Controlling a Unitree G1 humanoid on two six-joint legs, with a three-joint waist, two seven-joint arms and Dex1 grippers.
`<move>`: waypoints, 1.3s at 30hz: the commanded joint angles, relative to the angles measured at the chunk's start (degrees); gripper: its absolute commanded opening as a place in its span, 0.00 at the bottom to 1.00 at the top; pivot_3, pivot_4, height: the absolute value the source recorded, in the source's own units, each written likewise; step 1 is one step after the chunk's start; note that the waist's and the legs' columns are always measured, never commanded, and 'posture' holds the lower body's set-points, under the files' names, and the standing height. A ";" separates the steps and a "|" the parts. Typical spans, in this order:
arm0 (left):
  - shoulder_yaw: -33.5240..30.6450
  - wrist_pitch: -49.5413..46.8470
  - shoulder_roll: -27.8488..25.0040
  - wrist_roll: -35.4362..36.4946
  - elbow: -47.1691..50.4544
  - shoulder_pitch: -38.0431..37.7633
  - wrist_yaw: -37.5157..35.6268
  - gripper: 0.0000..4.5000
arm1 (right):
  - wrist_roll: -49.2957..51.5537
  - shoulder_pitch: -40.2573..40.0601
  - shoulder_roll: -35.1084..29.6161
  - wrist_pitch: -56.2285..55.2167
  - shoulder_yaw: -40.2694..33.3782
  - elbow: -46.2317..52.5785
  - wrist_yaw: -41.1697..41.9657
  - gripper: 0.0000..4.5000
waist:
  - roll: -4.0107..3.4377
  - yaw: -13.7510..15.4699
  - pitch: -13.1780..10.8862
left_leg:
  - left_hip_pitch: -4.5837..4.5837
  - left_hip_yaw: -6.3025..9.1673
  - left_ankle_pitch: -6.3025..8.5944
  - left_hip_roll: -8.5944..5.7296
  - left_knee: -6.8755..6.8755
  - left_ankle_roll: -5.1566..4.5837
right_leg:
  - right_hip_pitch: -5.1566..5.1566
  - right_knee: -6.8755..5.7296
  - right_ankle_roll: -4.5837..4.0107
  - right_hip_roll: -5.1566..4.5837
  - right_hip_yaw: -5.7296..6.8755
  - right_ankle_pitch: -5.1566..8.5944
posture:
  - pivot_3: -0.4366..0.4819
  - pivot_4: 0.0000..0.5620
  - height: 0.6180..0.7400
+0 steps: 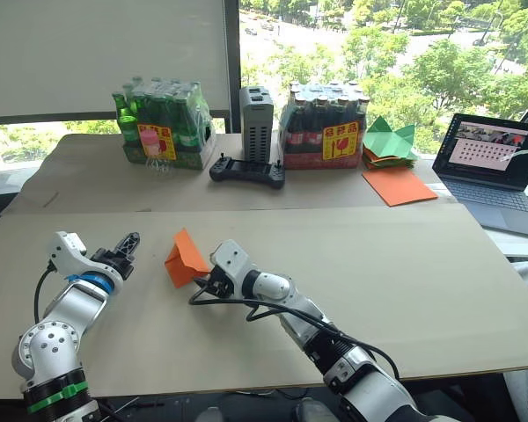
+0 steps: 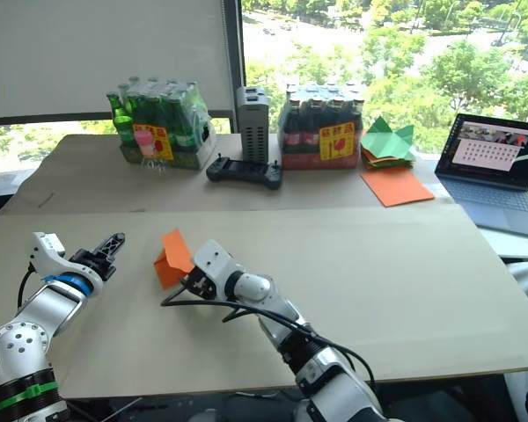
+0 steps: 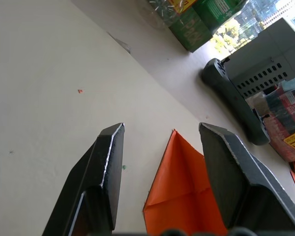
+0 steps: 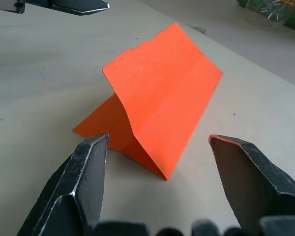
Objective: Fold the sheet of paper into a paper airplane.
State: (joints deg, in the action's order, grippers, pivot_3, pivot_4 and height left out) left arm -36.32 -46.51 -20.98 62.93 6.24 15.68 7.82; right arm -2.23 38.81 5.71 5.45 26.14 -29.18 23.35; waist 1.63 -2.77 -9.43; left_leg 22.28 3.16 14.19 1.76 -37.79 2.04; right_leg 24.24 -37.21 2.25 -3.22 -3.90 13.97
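Note:
The sheet of paper (image 1: 185, 258) is bright orange and folded into a pointed, tent-like shape, with one creased flap standing up off the tan table (image 1: 405, 272). My left gripper (image 1: 129, 243) is open a little to the left of it, and its fingers point at the paper's tip (image 3: 179, 191) without touching. My right gripper (image 1: 206, 282) is open just in front of the paper's near right edge. Seen along the right gripper (image 4: 159, 138), the raised flap (image 4: 162, 103) lies beyond the two fingertips, with nothing held between them.
Along the back stand a pack of green bottles (image 1: 163, 123), a grey box (image 1: 256, 123), a black controller (image 1: 246, 170) and a pack of dark bottles (image 1: 324, 127). Green paper shapes (image 1: 389, 141), a smooth orange sheet (image 1: 399, 185) and a laptop (image 1: 497, 171) sit at the far right.

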 commanded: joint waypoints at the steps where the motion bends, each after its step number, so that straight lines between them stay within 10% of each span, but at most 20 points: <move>1: -0.78 0.96 -0.57 0.91 2.37 0.13 0.10 0.57 | 0.12 4.21 7.75 -1.82 -0.11 0.18 -0.96 0.80 | 0.00 -0.01 0.00 | 0.00 -0.01 0.00 0.00 0.00 0.00 | 0.00 0.00 0.00 0.00 0.00 0.00 | 0.48 0.27 1.00; 7: -0.92 0.96 -0.88 1.05 2.43 -0.08 0.23 0.57 | 0.60 4.67 8.97 -1.95 0.32 -0.22 -1.69 0.80 | 0.00 -0.02 0.00 | 0.00 -0.01 0.00 0.00 0.00 0.00 | 0.00 0.00 0.00 0.00 0.00 0.00 | 0.48 0.27 1.00; 18: -0.90 1.07 -0.74 1.10 2.26 0.00 0.49 0.57 | 0.68 5.06 9.03 -2.07 0.38 -0.55 -2.94 0.01 | 0.00 -0.02 0.00 | 0.00 -0.01 0.00 0.00 0.00 0.00 | 0.00 0.00 0.00 0.00 0.00 0.00 | 0.48 0.27 1.00; 29: -0.65 1.29 -0.43 0.93 1.99 0.17 0.41 0.57 | -1.38 4.73 5.01 -4.30 0.83 1.56 -2.43 0.00 | 0.00 -0.03 0.00 | 0.00 -0.01 0.00 0.00 0.00 0.00 | 0.00 0.01 0.00 0.00 0.00 0.00 | 0.48 0.27 1.00; 39: -0.50 1.53 -0.43 0.69 1.34 0.12 -0.22 0.57 | -5.50 -1.04 -15.89 -16.22 1.14 15.06 12.41 0.00 | 0.02 0.48 0.00 | 0.02 -0.02 0.00 -0.07 0.00 0.00 | -0.07 0.10 0.07 -0.08 0.02 -0.03 | 0.48 0.27 1.00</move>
State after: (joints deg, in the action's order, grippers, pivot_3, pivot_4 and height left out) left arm -36.36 -46.28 -20.99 63.10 6.26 15.36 8.18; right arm -7.16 38.49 -8.15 -7.25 28.43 -17.33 33.86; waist 1.65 -2.29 -9.43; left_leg 22.31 3.13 14.19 1.68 -37.79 2.05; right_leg 24.17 -37.10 2.33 -3.32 -3.89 13.94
